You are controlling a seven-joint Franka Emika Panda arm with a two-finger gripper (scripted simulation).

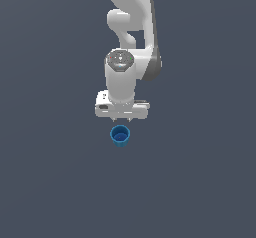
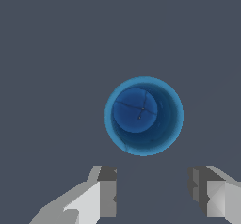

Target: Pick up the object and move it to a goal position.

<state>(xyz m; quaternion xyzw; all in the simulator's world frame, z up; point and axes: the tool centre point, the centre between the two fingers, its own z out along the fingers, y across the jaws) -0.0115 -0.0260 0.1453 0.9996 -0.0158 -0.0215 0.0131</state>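
Note:
The small bright blue round cup (image 1: pixel 120 136) stands upright on the dark grey floor, its hollow inside showing. In the wrist view the cup (image 2: pixel 143 116) is seen from straight above, rim and darker bottom visible. My white gripper (image 1: pixel 123 118) hangs above the floor just beyond the cup in the exterior view, pointing down. In the wrist view the gripper (image 2: pixel 153 190) is open and empty, its two fingers apart with a wide gap; the cup lies ahead of the gap, not between the fingers.
A flat dark grey floor (image 1: pixel 50 182) fills both views. The white arm (image 1: pixel 132 27) rises behind the gripper toward the top of the exterior view. No other objects show.

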